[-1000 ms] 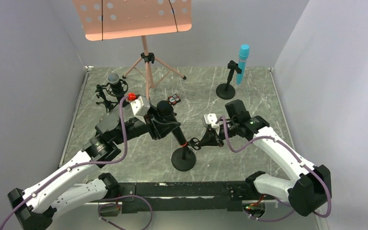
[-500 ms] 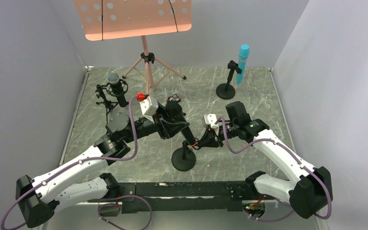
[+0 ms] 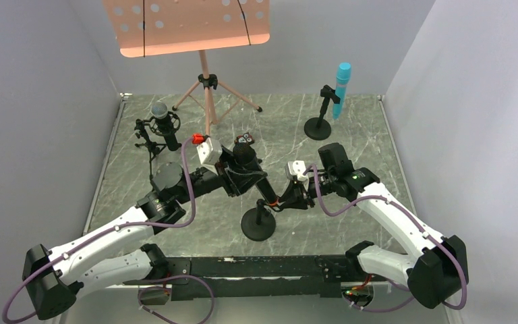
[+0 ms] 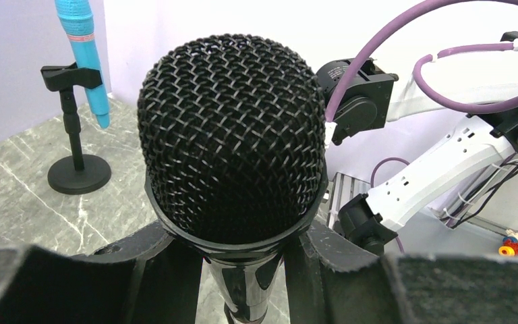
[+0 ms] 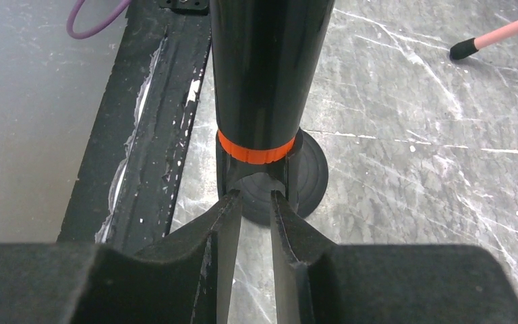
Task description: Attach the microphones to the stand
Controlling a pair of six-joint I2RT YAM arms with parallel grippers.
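— Where is the orange-ringed microphone [image 3: 253, 177]?

— In my left gripper [image 3: 235, 177], with the fingers clamped on the body just under the black mesh head. That head fills my left wrist view. The microphone is tilted, head up and away, with its orange end down at the holder clip [image 5: 225, 172] on top of the near stand [image 3: 258, 226]. That stand is mid-table [image 3: 378, 155], just ahead of the arm bases. From the right wrist I see the orange ring [image 5: 256, 150] right at the clip's black prongs. I can't tell whether it is seated.

— And your right gripper [image 3: 289, 200]?

— It's at that same clip, coming in from the right. The fingers [image 5: 228, 223] are part open, with a clear gap between them and the tips up against the clip's underside. I can't tell whether they pinch anything.

— The other two?

— The turquoise microphone [image 3: 342, 88] stands upright in the far-right stand [image 3: 318, 127]. The silver-headed microphone [image 3: 164, 121] sits in a mount [image 3: 150, 129] at the far left. A pink music stand [image 3: 206, 81] is between them, with a small black-red clip [image 3: 245, 140] on the marble near its feet.
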